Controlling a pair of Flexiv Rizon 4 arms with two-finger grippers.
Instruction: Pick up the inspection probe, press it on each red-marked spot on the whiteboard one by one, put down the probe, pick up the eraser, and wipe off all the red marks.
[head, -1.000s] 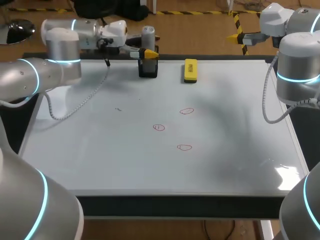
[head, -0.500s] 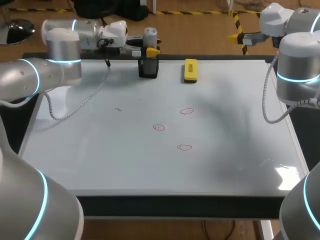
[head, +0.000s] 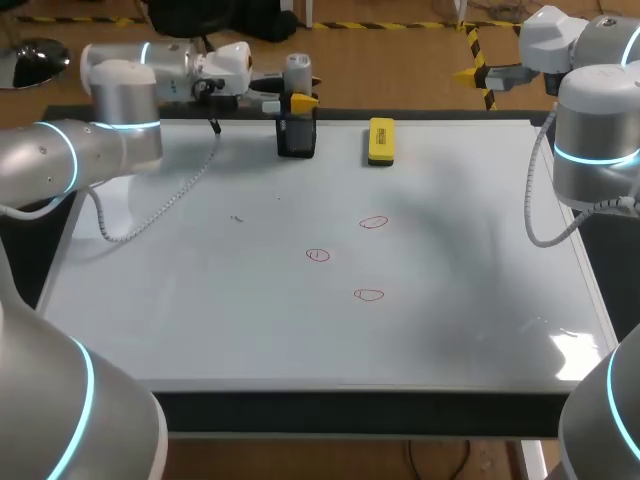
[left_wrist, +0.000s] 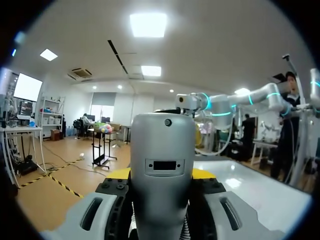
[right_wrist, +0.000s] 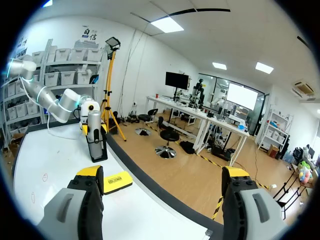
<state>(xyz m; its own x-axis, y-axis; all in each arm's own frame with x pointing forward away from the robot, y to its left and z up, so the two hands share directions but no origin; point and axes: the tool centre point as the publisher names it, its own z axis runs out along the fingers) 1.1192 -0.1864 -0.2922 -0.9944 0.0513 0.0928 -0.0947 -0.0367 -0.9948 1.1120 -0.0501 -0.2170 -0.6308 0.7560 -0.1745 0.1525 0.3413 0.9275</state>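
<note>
The inspection probe (head: 297, 72), a grey cylinder, stands upright in a black holder (head: 296, 137) at the whiteboard's far edge. My left gripper (head: 296, 102) reaches it from the left and is shut on it. In the left wrist view the probe (left_wrist: 162, 170) fills the space between the yellow-tipped fingers (left_wrist: 118, 174). A yellow eraser (head: 381, 140) lies to the right of the holder. Three red marks (head: 373, 222), (head: 318, 255), (head: 369, 294) sit mid-board. My right gripper (right_wrist: 162, 185) is open and empty, off the board's far right corner.
The whiteboard (head: 200, 320) covers nearly the whole table. A faint dark speck (head: 237, 218) lies left of the red marks. The left arm's cable (head: 165, 205) hangs over the board's far left part.
My left gripper's fingers have closed in on the probe, and the probe still sits in its holder. The right arm has stayed put.
</note>
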